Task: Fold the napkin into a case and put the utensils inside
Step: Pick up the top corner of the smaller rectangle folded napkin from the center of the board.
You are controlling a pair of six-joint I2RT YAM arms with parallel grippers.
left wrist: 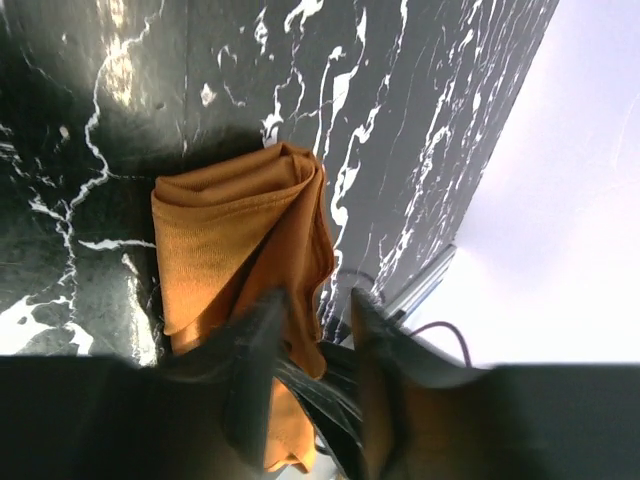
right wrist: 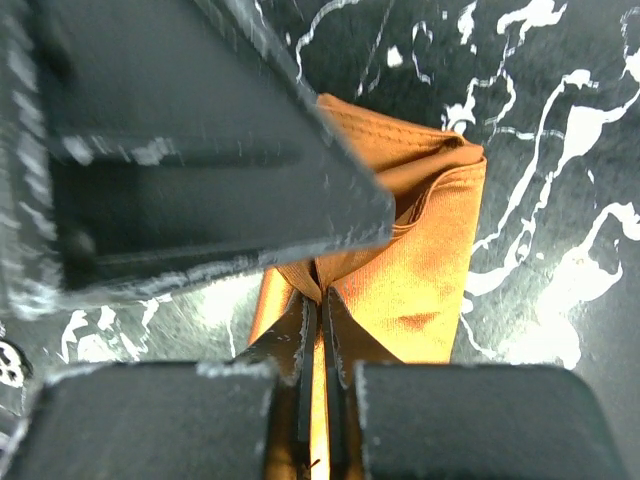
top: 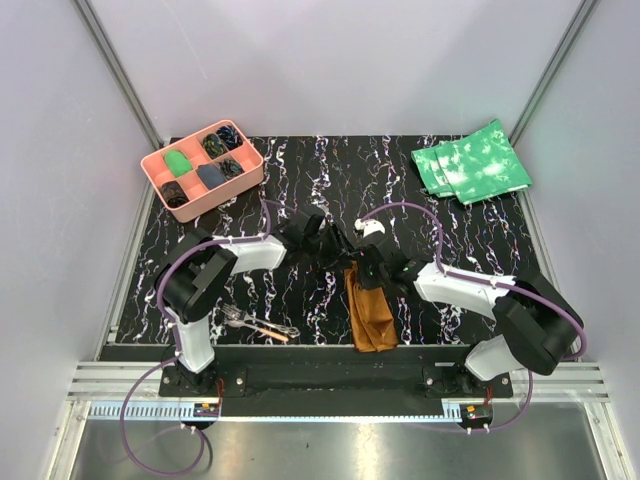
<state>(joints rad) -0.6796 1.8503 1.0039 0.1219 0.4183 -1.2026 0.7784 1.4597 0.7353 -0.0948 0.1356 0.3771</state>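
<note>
Right wrist, closest in: my right jaws are pressed almost together on a fold of the napkin (right wrist: 420, 270), with only a thin sliver of cloth showing between the fingers (right wrist: 290, 345). Past them the napkin lies as a narrow oblong of several layers. It is rust-orange and matte, with a fine woven grain and soft rounded folds at its far end. It rests on the black, white-veined counter (right wrist: 560, 150). A dark blurred block (right wrist: 180, 170) fills the upper left of that frame and hides the cloth's left side; I cannot tell what it is.

Left wrist: the left jaws stand apart at the bottom of the frame, out of focus. The cloth's near edge runs into the gap between them; whether they touch it I cannot tell.

Top external: the utensils (top: 255, 324) lie at lower left near the counter's front edge. They are thin bright metal, one with an orange-tan end, and well apart from the napkin, which sits low and just right of centre. Both arms meet over its far end and hide it. Farther back are a pink compartment tray (top: 218, 198) at upper left and green mottled cloths (top: 470, 168) at upper right.
</note>
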